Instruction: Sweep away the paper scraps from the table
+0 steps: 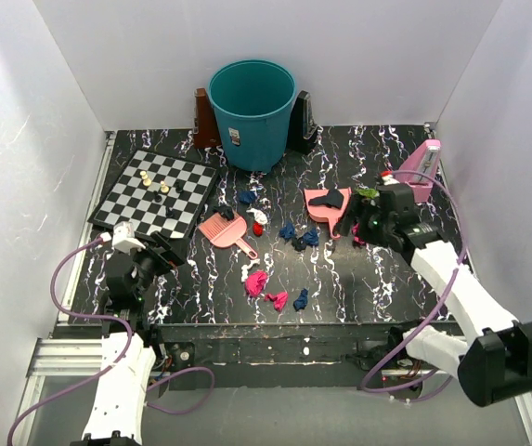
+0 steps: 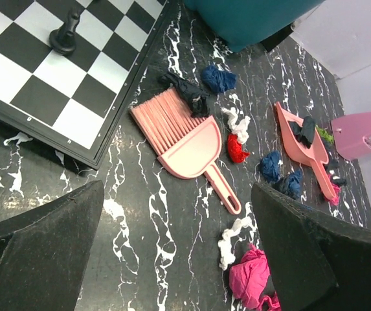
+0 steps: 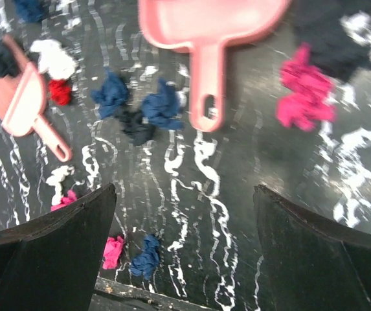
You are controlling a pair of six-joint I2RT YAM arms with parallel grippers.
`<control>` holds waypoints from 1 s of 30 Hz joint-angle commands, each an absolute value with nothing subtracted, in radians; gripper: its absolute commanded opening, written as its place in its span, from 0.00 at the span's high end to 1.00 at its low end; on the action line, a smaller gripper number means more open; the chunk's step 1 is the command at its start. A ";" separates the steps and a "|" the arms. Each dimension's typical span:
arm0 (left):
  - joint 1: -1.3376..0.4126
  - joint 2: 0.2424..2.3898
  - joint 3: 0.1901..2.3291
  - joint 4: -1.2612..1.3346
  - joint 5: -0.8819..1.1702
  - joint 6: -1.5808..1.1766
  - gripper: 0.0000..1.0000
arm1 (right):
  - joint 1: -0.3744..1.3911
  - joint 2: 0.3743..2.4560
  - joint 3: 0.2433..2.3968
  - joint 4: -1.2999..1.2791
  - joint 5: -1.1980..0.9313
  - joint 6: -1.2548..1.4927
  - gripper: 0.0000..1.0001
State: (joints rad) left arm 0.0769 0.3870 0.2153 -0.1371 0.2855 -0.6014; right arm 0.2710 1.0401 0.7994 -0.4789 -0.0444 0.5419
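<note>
Top external, table: black marble, carries everything.
Bin: teal, upright, far edge.
Chessboard: far left.
Dustpan: pink, centre-right, dark wad inside.
Brush: pink, flat beside chessboard.
Left gripper: spread, empty, near brush.
Right gripper: spread, empty, by dustpan handle.
Scraps: loose on table, between brush and dustpan and nearer.

Teal bin upright at rear wall; chessboard at left (a few small chess pieces stand on it); pink wedge-shaped object at right rear.
</note>
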 commanded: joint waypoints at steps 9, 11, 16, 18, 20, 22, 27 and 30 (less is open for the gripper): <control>0.083 0.402 0.199 -0.089 0.341 -0.587 0.02 | 0.695 1.457 1.110 -0.335 -0.063 0.284 0.23; 0.083 0.397 0.195 -0.086 0.347 -0.588 0.02 | 0.757 1.524 1.153 -0.316 -0.057 0.256 0.23; 0.083 0.400 0.192 -0.068 0.370 -0.588 0.02 | 0.870 1.713 1.311 -0.328 0.023 0.218 0.23; 0.083 0.402 0.192 -0.069 0.371 -0.588 0.02 | 0.905 1.785 1.376 -0.347 0.038 0.200 0.24; 0.083 0.400 0.190 -0.067 0.371 -0.588 0.02 | 0.931 1.850 1.439 -0.363 0.067 0.186 0.24; 0.083 0.399 0.190 -0.069 0.371 -0.588 0.02 | 0.948 1.908 1.485 -0.377 0.081 0.178 0.26; 0.081 0.397 0.190 -0.069 0.370 -0.589 0.02 | 0.956 1.996 1.525 -0.342 0.081 0.173 0.26; 0.083 0.399 0.190 -0.069 0.370 -0.588 0.02 | 0.956 2.055 1.569 -0.359 0.084 0.175 0.27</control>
State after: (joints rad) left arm 0.0769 0.4042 0.2024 -0.0780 0.3569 -0.5987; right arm 0.9585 2.0026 1.4918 -0.3573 0.0570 0.1936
